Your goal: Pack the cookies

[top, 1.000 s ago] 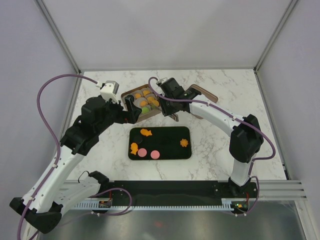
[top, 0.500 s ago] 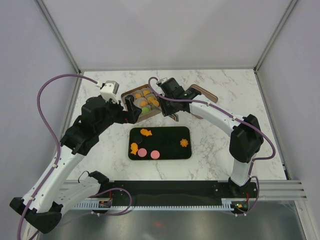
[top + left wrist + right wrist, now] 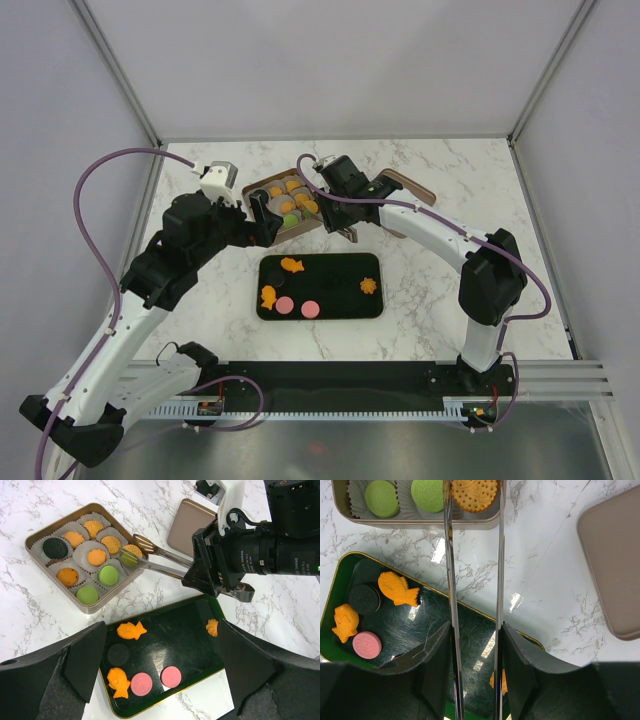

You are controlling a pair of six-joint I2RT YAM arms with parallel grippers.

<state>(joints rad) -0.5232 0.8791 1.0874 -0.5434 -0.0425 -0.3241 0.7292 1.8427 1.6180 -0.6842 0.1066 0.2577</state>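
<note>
Cookies lie in two places. Round ones fill paper cups in the gold tin. On the dark green tray lie two orange fish, a black disc, two pink discs and an orange flower. My right gripper is shut on metal tongs. The tong tips flank a golden cookie in the tin's corner cup. My left gripper hovers open above the tray, holding nothing.
The tin's brown lid lies on the marble right of the tin. Two green cookies sit in cups beside the tong tips. The right arm reaches across the tray's far edge.
</note>
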